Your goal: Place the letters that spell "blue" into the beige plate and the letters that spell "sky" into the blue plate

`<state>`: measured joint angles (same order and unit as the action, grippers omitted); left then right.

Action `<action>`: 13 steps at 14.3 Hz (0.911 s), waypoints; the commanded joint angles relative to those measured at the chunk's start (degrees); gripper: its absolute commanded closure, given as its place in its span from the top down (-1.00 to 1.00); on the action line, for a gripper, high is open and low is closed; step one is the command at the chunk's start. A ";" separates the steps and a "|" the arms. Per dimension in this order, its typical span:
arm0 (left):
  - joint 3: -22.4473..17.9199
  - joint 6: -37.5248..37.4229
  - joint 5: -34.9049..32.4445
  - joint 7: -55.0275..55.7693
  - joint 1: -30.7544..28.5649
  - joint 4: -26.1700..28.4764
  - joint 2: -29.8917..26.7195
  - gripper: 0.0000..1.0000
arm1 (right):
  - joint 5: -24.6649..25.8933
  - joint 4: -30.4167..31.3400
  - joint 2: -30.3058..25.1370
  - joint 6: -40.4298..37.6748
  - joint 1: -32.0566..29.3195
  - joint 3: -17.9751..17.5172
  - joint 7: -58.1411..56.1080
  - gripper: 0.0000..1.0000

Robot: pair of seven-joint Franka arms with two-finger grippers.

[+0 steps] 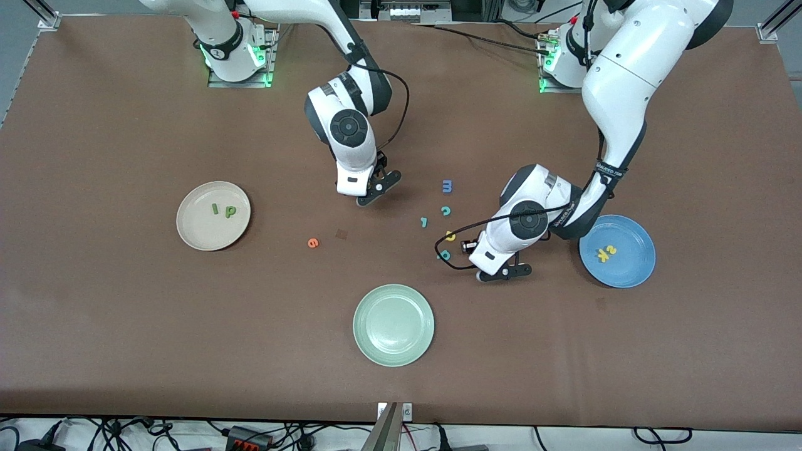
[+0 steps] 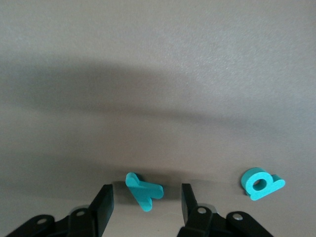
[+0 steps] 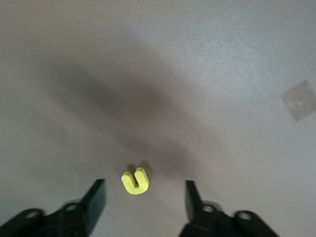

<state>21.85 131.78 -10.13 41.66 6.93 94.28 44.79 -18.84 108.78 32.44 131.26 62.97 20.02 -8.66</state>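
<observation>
My left gripper is low over the table with its jaws open around the teal y, a gap on each side. My right gripper is still higher above the table and open, the yellow u lying below its fingers. In the front view both letters are hidden under the hands: left gripper, right gripper. The beige plate holds the dark green l and green p. The blue plate holds the yellow s and k. The orange e lies on the table.
Beside the left gripper lie a teal p-shaped letter, a yellow d, a teal hooked letter, a teal c and a blue m. A pale green plate sits nearer the front camera.
</observation>
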 commanded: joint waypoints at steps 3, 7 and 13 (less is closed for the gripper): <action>-0.50 0.85 -1.65 1.40 0.53 1.17 -0.41 0.05 | -0.40 1.51 0.69 0.40 3.39 0.55 -1.88 0.20; -0.50 0.85 -4.11 2.72 0.54 1.17 -0.41 -0.15 | -0.23 1.61 1.22 0.57 3.74 0.55 -2.58 0.21; -0.50 0.85 -4.37 3.07 0.45 1.17 -0.41 -0.62 | 1.61 1.17 1.66 0.84 3.57 0.64 -3.55 0.21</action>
<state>21.80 131.72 -13.32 43.64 7.00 94.81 44.63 -18.12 109.67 34.08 131.37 66.23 20.25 -10.74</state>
